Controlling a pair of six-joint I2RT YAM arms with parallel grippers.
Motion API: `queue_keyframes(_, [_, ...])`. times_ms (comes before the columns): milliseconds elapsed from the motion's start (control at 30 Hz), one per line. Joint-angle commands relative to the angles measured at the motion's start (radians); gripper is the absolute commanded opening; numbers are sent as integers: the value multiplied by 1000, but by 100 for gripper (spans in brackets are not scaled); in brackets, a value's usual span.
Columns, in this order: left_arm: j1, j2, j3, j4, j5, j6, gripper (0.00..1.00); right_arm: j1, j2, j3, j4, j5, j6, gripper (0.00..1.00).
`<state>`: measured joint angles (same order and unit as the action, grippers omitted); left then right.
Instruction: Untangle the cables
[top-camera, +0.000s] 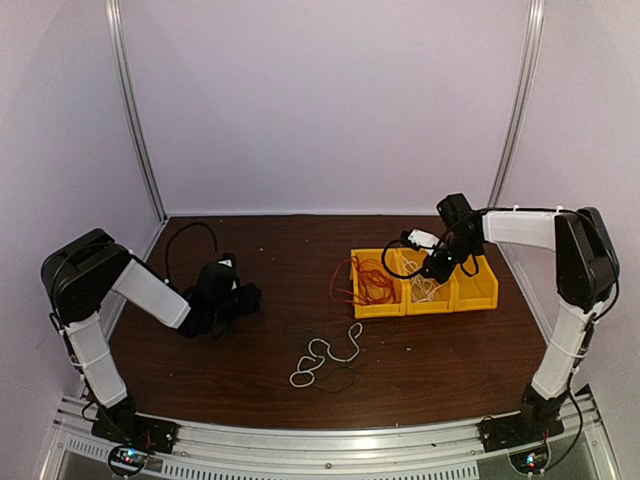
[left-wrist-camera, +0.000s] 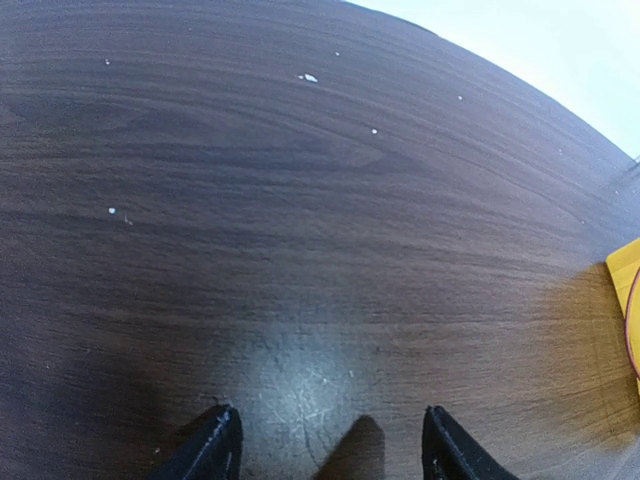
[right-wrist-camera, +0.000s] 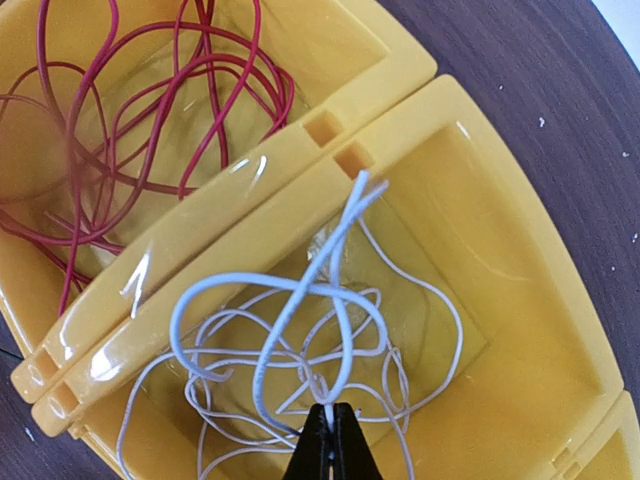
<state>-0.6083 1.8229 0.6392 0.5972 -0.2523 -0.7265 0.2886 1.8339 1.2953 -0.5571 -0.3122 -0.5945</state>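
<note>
A red cable (top-camera: 374, 283) lies heaped in the left yellow bin (top-camera: 358, 308); the right wrist view shows its loops (right-wrist-camera: 150, 120) there too. More white cable (right-wrist-camera: 230, 385) is coiled in the middle bin (right-wrist-camera: 500, 230). My right gripper (right-wrist-camera: 333, 418) hangs over that bin, shut on a strand of this white cable that loops up in front of it. From above, the right gripper (top-camera: 432, 266) is over the bins. Another white cable (top-camera: 325, 355) and a thin black cable (top-camera: 345, 380) lie in loops on the table. My left gripper (left-wrist-camera: 333, 445) is open, low over bare wood, far left of them.
A third yellow bin (top-camera: 478, 292) joins the other two on the right. The left arm's thick black cable (top-camera: 190, 235) arches at the back left. A corner of a yellow bin (left-wrist-camera: 625, 290) shows at the right edge of the left wrist view. Pale walls enclose the dark wood table (top-camera: 250, 390).
</note>
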Motion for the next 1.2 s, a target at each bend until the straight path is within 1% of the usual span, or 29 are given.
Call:
queue_keyframes(0, [10,-37,-10,27,-2,27,62,6,-9,27,-8,6,27,3])
queue_keyframes(33, [10,-39,-9,24,0,33,63,6,-26,27,-14,5,30,6])
queue_keyframes(167, [10,-57,-6,15,6,65,63,10,-127,36,-60,28,37,30])
queue_keyframes(233, [10,-71,-6,11,12,83,62,16,-184,42,-91,65,29,38])
queue_keyframes(300, [10,-84,-6,5,22,104,62,24,-237,47,-111,88,23,44])
queue_keyframes(367, [10,-97,-4,-1,40,125,62,41,-280,42,-116,84,21,46])
queue_keyframes(467, [10,-112,-2,-23,79,148,62,119,-306,27,-132,49,-2,44])
queue_keyframes(567, [10,-127,-12,-51,101,153,61,236,-298,-4,-132,-44,-44,39])
queue_keyframes(667, [10,-145,-36,-65,93,147,62,365,-250,-3,-121,-120,-81,33])
queue_keyframes(767, [10,-161,-49,-81,89,142,62,483,-173,43,-139,-151,-108,27])
queue_keyframes(900, [10,-176,-65,-94,79,135,62,629,-76,114,-137,-147,-126,28])
queue_keyframes(1000, [10,-178,-75,-92,78,126,62,719,30,187,-153,-139,-126,28])
queue_keyframes(1167, [10,-182,-89,-82,86,116,62,795,209,343,-184,-114,-106,27])
